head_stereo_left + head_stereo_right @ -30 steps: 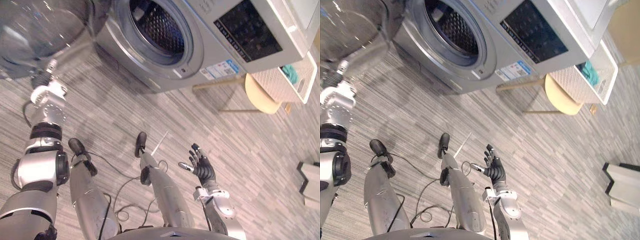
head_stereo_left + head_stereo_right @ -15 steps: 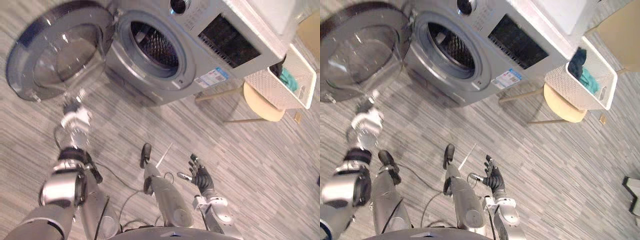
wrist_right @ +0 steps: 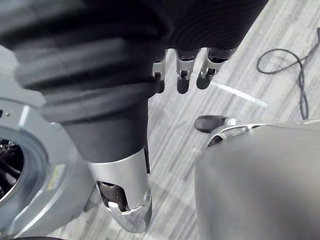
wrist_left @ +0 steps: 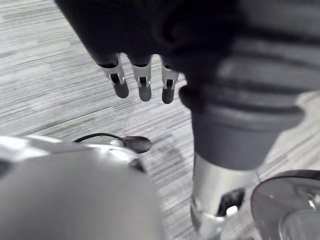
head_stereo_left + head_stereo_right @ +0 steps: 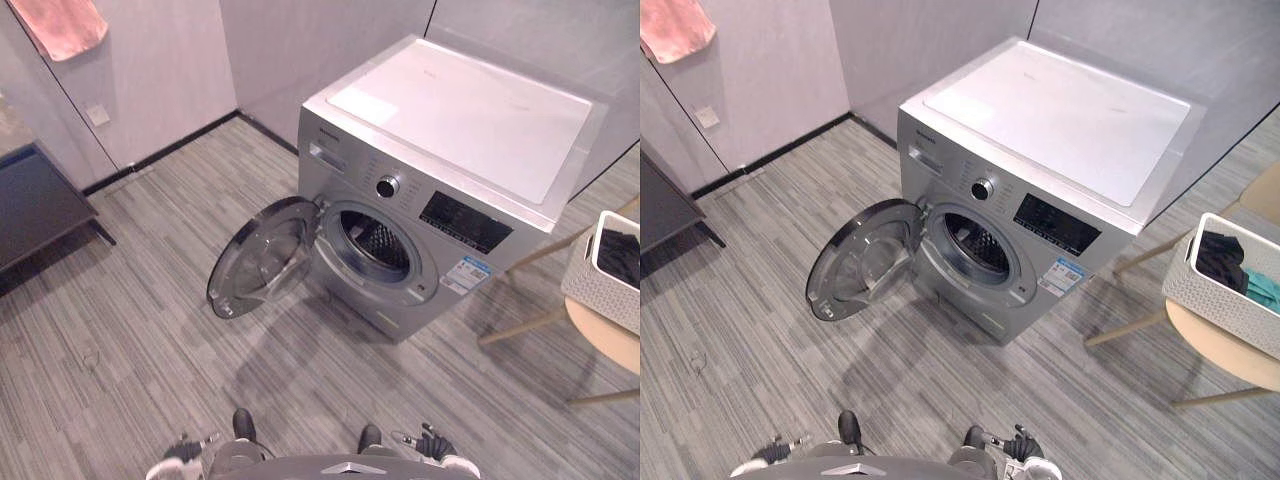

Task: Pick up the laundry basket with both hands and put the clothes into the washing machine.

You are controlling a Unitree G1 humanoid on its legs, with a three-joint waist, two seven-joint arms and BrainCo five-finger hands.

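Note:
The white woven laundry basket (image 5: pixel 1230 285) stands on a wooden chair (image 5: pixel 1225 350) to the right of the washing machine (image 5: pixel 1040 150), with dark and teal clothes (image 5: pixel 1240 270) in it. The machine's round door (image 5: pixel 855 260) hangs open to the left, and the drum opening (image 5: pixel 975 243) is dark. My left hand (image 5: pixel 185 450) and right hand (image 5: pixel 432 447) hang low over the floor, far from the basket. In the wrist views the left hand's fingers (image 4: pixel 144 82) and the right hand's fingers (image 3: pixel 182 75) are straight and hold nothing.
Grey striped floor (image 5: pixel 130 330) lies between me and the machine. A dark low table (image 5: pixel 35 200) stands at the left wall, and a pink towel (image 5: pixel 65 25) hangs above it. Grey walls close in behind the machine.
The camera has swung up and back, so the whole machine and room now show. My left arm, earlier raised by the door, has moved to the bottom edge of the view; the right hand sits lower.

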